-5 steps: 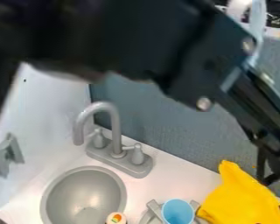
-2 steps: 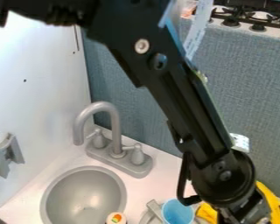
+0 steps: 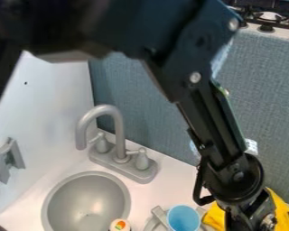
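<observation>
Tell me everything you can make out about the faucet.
The faucet is plain grey and looks like plastic. Its spout arches up and over, its open end pointing down. Two stubby handles flank it on an oblong base with rounded ends. It stands upright on the white counter, just behind the round sink. No water shows. Only the counter touches it.

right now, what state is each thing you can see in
hand: low at the right, by the yellow cloth-like item
yellow cloth-like item: rumpled, partly hidden by the arm
blue cup: upright, mouth up, no lid
faucet: upright, spout curved down, no water running
sink basin: no standing water visible, lower edge cut off
stove: no flame visible
</observation>
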Robot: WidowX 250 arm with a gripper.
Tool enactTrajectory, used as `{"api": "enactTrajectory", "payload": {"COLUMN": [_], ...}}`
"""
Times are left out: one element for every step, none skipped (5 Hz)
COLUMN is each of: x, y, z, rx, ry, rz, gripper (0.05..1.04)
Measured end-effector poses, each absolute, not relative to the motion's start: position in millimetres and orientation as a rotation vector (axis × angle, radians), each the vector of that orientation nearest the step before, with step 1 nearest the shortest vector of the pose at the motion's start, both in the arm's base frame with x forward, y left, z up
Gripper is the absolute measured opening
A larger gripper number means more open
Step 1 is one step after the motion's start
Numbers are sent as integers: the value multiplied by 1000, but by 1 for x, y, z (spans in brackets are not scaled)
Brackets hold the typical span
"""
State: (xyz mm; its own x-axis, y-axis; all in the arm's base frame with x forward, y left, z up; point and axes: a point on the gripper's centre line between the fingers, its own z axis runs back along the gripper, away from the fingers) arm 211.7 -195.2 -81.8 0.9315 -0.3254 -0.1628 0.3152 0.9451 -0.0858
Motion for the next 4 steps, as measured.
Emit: {"api": "enactTrajectory", "payload": {"x": [219,218,221,222], "y": [-191,-188,-189,-190], "z": [-102,-105,-107,-109], "rx": [-52,-48,-35,-46], "ry": [226,245,252,227], "rz": [-339,-319,-311,-294], "gripper": [614,614,662,952]}}
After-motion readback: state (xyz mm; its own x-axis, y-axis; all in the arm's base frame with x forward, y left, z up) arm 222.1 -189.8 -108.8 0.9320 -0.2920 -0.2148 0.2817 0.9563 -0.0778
